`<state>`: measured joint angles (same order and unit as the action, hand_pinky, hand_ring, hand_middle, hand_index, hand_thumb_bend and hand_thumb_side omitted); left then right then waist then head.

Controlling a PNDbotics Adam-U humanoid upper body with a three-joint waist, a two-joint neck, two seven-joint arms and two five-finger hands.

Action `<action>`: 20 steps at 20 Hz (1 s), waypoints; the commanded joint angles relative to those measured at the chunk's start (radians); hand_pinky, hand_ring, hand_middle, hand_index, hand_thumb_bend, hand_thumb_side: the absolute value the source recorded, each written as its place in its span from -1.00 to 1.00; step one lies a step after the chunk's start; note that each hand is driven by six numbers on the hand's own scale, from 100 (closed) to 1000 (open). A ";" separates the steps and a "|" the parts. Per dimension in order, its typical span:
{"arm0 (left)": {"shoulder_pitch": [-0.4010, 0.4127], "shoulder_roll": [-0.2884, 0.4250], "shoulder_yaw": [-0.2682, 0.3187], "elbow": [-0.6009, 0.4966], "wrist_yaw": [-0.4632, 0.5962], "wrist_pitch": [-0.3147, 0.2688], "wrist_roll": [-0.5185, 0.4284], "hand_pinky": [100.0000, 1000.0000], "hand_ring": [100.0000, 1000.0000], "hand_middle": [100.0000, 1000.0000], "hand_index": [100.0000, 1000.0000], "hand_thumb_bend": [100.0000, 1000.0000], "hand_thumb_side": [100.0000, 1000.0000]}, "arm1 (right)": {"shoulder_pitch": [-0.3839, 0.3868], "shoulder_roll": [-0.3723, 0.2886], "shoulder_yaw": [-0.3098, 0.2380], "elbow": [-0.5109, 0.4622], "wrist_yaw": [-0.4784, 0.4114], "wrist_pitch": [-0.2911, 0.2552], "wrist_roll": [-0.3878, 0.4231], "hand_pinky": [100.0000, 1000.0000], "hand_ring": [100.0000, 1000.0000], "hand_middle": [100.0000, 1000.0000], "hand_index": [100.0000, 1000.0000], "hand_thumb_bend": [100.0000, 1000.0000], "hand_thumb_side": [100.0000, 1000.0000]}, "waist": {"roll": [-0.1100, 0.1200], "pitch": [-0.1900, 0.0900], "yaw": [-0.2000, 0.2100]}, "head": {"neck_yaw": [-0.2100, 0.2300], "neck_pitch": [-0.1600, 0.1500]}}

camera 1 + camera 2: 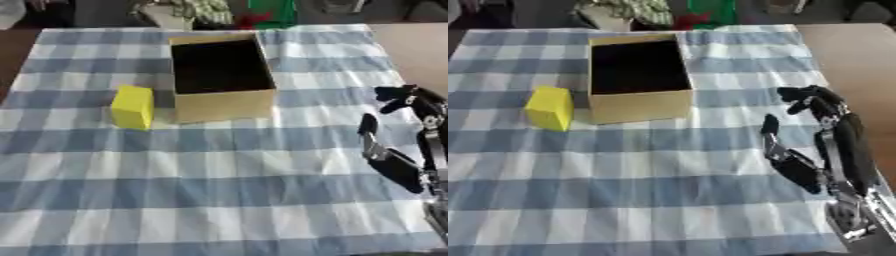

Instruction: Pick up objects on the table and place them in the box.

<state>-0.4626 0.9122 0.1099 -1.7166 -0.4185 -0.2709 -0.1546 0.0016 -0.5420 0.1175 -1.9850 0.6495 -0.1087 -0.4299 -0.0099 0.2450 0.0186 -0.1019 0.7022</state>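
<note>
Right hand open, empty; yellow block upright beside box

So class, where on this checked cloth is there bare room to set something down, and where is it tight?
The widest free patch is the near half of the cloth, in front of the yellow block and the open box. The far left corner behind the block is also bare. It is tight between block and box, and around the right hand.
</note>
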 commanded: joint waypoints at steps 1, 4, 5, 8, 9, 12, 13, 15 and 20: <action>-0.067 0.080 -0.028 0.090 0.011 -0.064 -0.148 0.71 0.65 0.53 0.73 0.18 -0.75 | -0.001 -0.029 -0.005 -0.015 -0.007 -0.002 0.006 0.68 0.00 0.15 0.52 -1.00 -0.30 | 0.005 -0.019 -0.003 | 0.006 0.001; -0.140 0.092 -0.066 0.180 -0.001 -0.093 -0.262 0.72 0.67 0.56 0.74 0.31 -0.77 | -0.002 -0.032 -0.002 -0.015 -0.008 -0.003 0.011 0.68 0.00 0.14 0.52 -1.00 -0.30 | 0.008 -0.020 -0.007 | 0.009 0.003; -0.161 0.093 -0.077 0.202 -0.005 -0.101 -0.293 0.72 0.68 0.57 0.74 0.36 -0.75 | -0.002 -0.032 -0.001 -0.015 -0.009 -0.003 0.013 0.68 0.00 0.14 0.52 -1.00 -0.30 | 0.009 -0.020 -0.007 | 0.010 0.004; -0.218 0.086 -0.118 0.271 -0.019 -0.125 -0.393 0.75 0.71 0.58 0.74 0.55 -0.61 | -0.003 -0.034 0.003 -0.015 -0.009 -0.004 0.017 0.68 0.00 0.14 0.52 -1.00 -0.30 | 0.012 -0.021 -0.010 | 0.016 0.004; -0.236 0.081 -0.131 0.293 -0.025 -0.131 -0.428 0.75 0.71 0.57 0.73 0.59 -0.61 | -0.003 -0.034 0.004 -0.015 -0.009 -0.004 0.019 0.68 -0.01 0.14 0.52 -1.00 -0.30 | 0.012 -0.022 -0.011 | 0.018 0.002; -0.288 0.058 -0.159 0.344 -0.046 -0.140 -0.523 0.78 0.73 0.61 0.76 0.59 -0.66 | -0.005 -0.034 0.007 -0.015 -0.010 -0.004 0.024 0.68 -0.01 0.14 0.52 -1.00 -0.30 | 0.014 -0.022 -0.013 | 0.021 -0.001; -0.304 0.048 -0.169 0.360 -0.052 -0.140 -0.555 0.79 0.74 0.63 0.76 0.59 -0.66 | -0.006 -0.034 0.009 -0.015 -0.010 -0.005 0.026 0.68 -0.01 0.14 0.52 -1.00 -0.30 | 0.015 -0.022 -0.013 | 0.022 -0.002; -0.332 0.031 -0.186 0.386 -0.067 -0.138 -0.618 0.81 0.76 0.64 0.76 0.61 -0.63 | -0.008 -0.035 0.010 -0.015 -0.009 -0.006 0.029 0.68 -0.01 0.14 0.52 -1.00 -0.30 | 0.015 -0.022 -0.013 | 0.023 -0.002; -0.387 -0.012 -0.224 0.449 -0.117 -0.122 -0.732 0.86 0.80 0.68 0.81 0.67 -0.58 | -0.011 -0.035 0.014 -0.015 -0.008 -0.009 0.035 0.68 -0.03 0.13 0.52 -1.00 -0.30 | 0.017 -0.024 -0.014 | 0.029 -0.006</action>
<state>-0.8280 0.8853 -0.1137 -1.2749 -0.5234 -0.3218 -0.7866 -0.0009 -0.5503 0.1361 -1.9850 0.6470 -0.1164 -0.3982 0.0047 0.2404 0.0059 -0.0760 0.7014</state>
